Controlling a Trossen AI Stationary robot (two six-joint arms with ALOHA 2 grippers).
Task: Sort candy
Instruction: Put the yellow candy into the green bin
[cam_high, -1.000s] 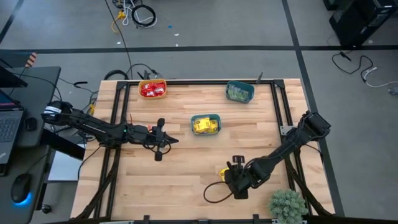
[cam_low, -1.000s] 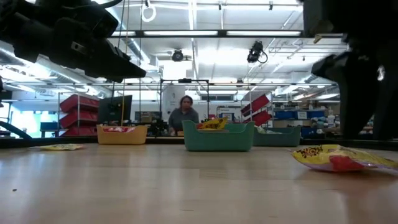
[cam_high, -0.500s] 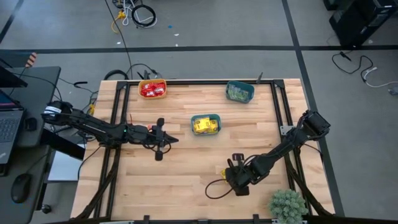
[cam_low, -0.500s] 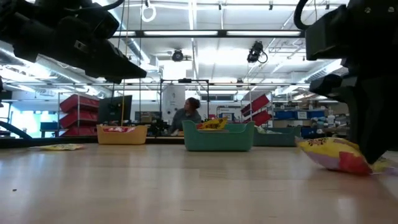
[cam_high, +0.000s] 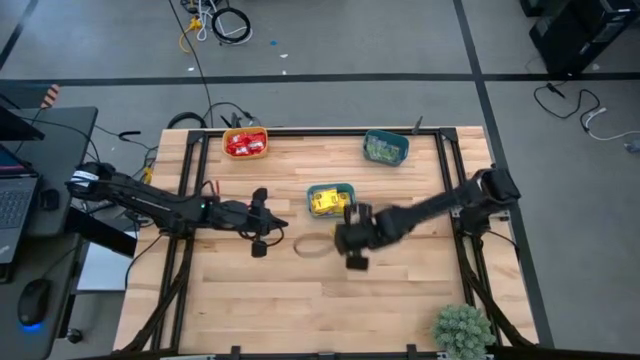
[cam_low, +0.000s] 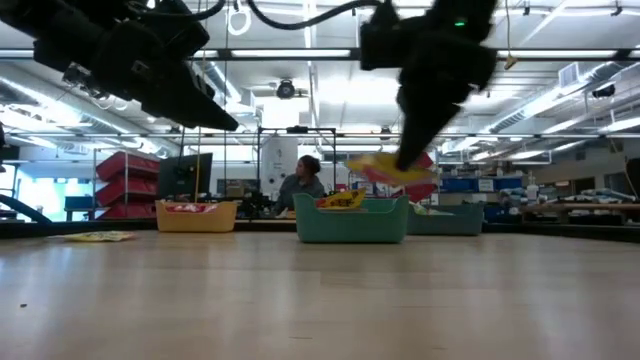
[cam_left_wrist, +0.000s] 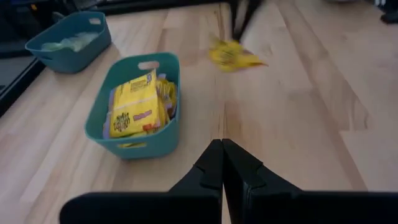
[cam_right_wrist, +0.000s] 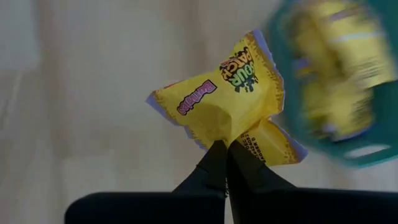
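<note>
My right gripper (cam_high: 350, 238) hangs above the table just near-side and right of the middle teal bowl (cam_high: 330, 200), which holds yellow candy. It is shut on one yellow candy packet (cam_right_wrist: 227, 102), which also shows in the low view (cam_low: 388, 172). My left gripper (cam_high: 268, 224) hovers shut and empty left of that bowl, pointing at it (cam_left_wrist: 221, 148). An orange bowl (cam_high: 246, 143) with red candy stands at the far left. A teal bowl (cam_high: 386, 148) with pale green candy stands at the far right. My right gripper pinches the yellow packet between its two fingertips at a creased spot near the wrapper's lower edge (cam_right_wrist: 231, 132). The fingers slant down from above. The packet is lifted clear of the table and sticks out beyond the fingertips, crumpled at the hold.
One more yellow packet (cam_low: 98, 237) lies flat on the wood at the left in the low view. A small green plant (cam_high: 462, 328) stands at the near right corner. A dark frame (cam_high: 440, 160) runs along the table's sides. A person (cam_low: 297, 185) sits in the room behind.
My right gripper has shut on the yellow packet at the table's near right and lifted it clear. It has carried the packet up and toward the far left, to beside the middle teal bowl. My left gripper has kept still.
</note>
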